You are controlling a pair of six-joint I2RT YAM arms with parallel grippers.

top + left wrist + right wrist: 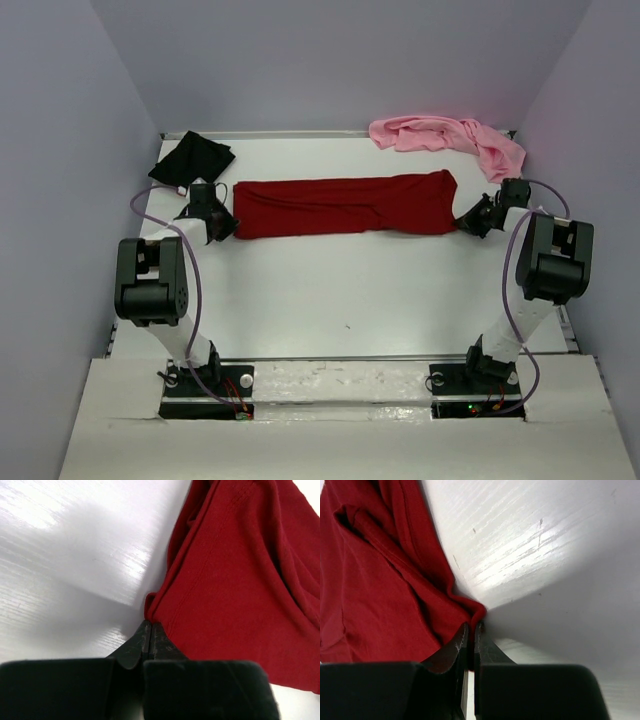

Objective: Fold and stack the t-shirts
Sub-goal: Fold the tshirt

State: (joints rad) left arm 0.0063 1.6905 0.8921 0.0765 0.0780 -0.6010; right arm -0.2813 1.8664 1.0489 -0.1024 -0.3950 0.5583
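Note:
The dark red t-shirt (345, 205) lies as a long folded strip across the far half of the table. My left gripper (226, 226) is at its left end, jaws shut on the near corner of the red cloth (230, 580). My right gripper (464, 222) is at its right end, jaws shut on a pinch of the red fabric (375, 590). The black t-shirt (192, 158) sits folded at the far left corner. A crumpled light pink t-shirt (450, 138) lies at the far right, along the back wall.
The white table (340, 290) is bounded by pale walls at the back and sides. My two arm bases (205, 385) stand at the near edge, with looping cables beside each arm.

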